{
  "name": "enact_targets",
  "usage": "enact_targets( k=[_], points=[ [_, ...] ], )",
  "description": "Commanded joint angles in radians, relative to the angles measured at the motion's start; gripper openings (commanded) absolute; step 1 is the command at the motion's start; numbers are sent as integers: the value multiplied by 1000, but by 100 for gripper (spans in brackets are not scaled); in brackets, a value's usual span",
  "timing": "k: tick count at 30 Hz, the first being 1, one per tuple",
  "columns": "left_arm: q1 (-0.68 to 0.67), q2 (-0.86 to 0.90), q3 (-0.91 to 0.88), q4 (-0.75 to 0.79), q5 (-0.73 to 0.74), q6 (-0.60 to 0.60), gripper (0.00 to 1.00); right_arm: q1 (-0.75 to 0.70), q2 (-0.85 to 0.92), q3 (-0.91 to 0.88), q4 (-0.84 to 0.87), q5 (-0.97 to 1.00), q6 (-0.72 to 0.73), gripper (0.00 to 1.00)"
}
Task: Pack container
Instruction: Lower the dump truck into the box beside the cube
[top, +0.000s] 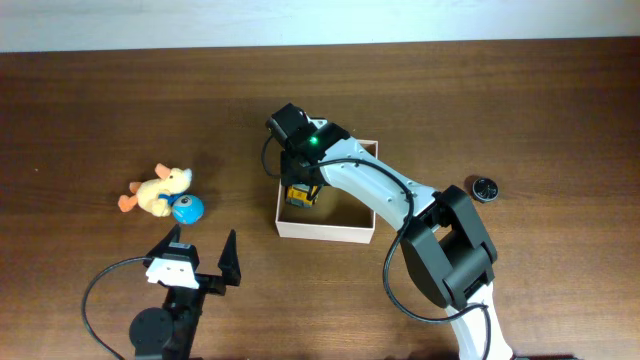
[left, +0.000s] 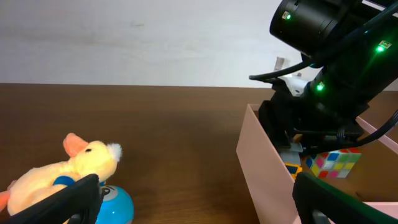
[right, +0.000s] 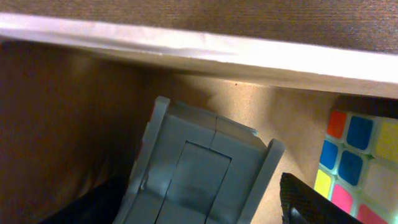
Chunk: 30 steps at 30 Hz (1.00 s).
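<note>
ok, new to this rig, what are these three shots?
Two robot arms at a table, each ending in a two-finger gripper. The overhead picture looks down from above; the other two come from cameras on the left and right wrists. On the table lie a plush duck, a blue ball and a black disc. The right gripper reaches into the container, over a yellow toy beside a colour cube; whether it grips is unclear. The left gripper is open, empty.
</note>
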Motion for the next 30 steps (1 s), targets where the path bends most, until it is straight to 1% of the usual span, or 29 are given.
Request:
enact_targets(
  k=[1, 8, 14, 24, 28, 30],
  points=[
    [-5, -10, -6, 2, 11, 19, 99, 6, -2, -4, -7, 1, -21, 73],
    [-5, -10, -6, 2, 11, 19, 99, 5, -54, 4, -11, 2, -64, 73],
    [-5, -10, -6, 2, 11, 19, 99, 5, -83, 68, -59, 5, -100, 73],
    [-5, -10, -6, 2, 11, 19, 99, 5, -84, 148, -104, 5, -146, 73],
    [-5, -10, -6, 2, 11, 19, 99, 3, -85, 185, -143, 10, -149, 73],
    [-5, -10, -6, 2, 11, 19, 99, 3, -96, 229, -194, 27, -149, 72]
  ],
)
